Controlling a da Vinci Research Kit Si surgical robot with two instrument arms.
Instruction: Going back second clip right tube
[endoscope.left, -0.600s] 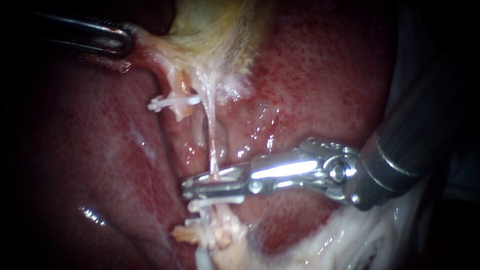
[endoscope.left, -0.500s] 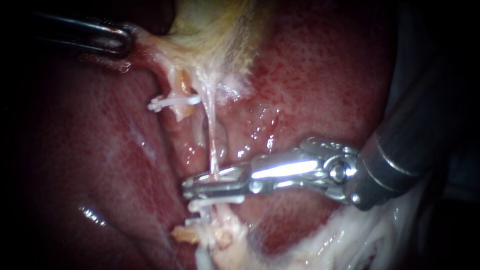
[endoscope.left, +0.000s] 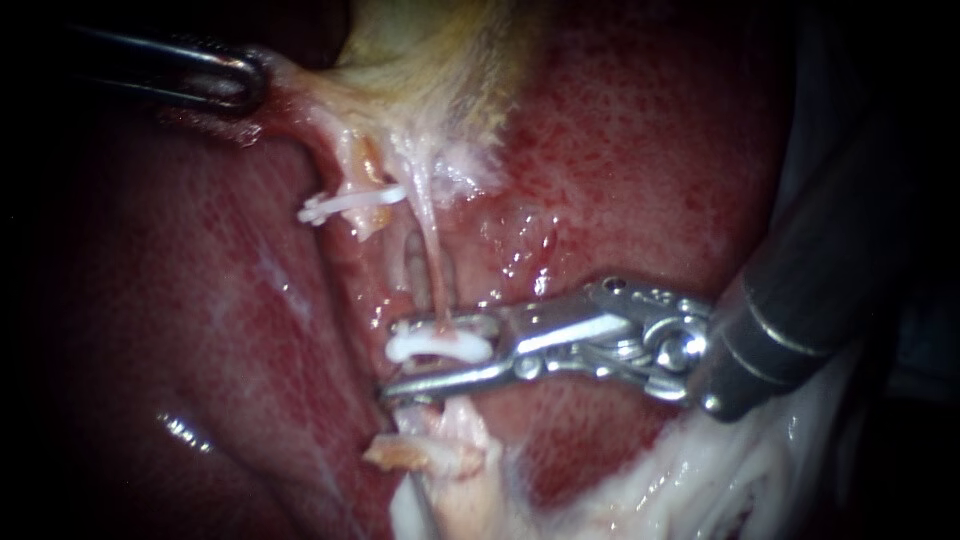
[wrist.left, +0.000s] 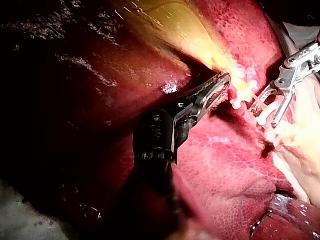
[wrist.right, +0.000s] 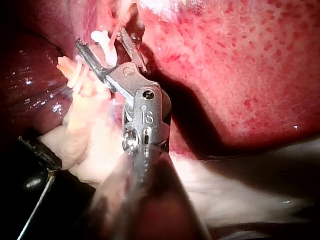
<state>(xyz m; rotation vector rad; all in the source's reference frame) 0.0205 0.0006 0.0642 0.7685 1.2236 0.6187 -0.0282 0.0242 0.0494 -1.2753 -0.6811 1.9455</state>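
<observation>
**Endoscope view.** The right instrument (endoscope.left: 390, 360) is holding its jaws parted, two slim bright metal bars with a gap between them. The white clip (endoscope.left: 440, 348) is lying in that gap, close against the upper jaw and apart from the lower one. It is sitting closed around the right tube (endoscope.left: 432, 260). Its long axis is running across the tube and along the jaws, rounded end pointing toward the jaw tips. The tube, a thin glistening pink strand, is running down from the lower edge of the yellowish gallbladder (endoscope.left: 440, 60) to the clip. The left instrument (endoscope.left: 248, 85) is clamping a fold of gallbladder tissue at that edge. The other clip (endoscope.left: 350, 202) is crossing a short pale stub beside the tube. The liver (endoscope.left: 640, 150) is showing red, mottled and wet.

**Left wrist view.** The left instrument's dark jaws are lying together, pinching pale yellow tissue at their tip. The right instrument's jaws are standing spread ahead of them.

**Right wrist view.** The jaws are forming a V, with the smooth white clip lying inside it. Just beside one jaw, a pale stump (wrist.right: 85, 107) is bearing more white clips. I cannot tell how many.
</observation>
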